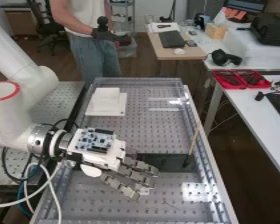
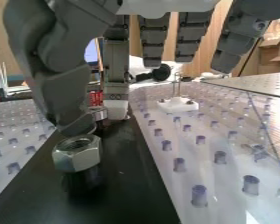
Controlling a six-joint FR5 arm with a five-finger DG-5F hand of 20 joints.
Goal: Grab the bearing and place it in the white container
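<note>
Over black strip (image 2: 117, 190), your hand (image 1: 136, 175) has fingers apart, almost straight. Bearing-like metal piece (image 2: 97, 114) is between thumb and nearest finger; you cannot tell if they touch it. Hex nut (image 2: 77, 154) stands near thumb tip.

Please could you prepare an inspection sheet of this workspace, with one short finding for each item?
Surface: clear panels with rows of small round marks; a dark strip runs between them.
Job's things: a metal hex nut, hole facing up, over the strip; behind it a second metal part, partly hidden, cannot tell if it is the bearing. A white piece lies towards the far end.
Clutter: a thin brown stick leans by the right rail.
Hand: the hand is over the bench, fingers extended, thumb close to the nut.
Cables: white and black cables loop beside the arm.
Surroundings: a side table with red trays.
</note>
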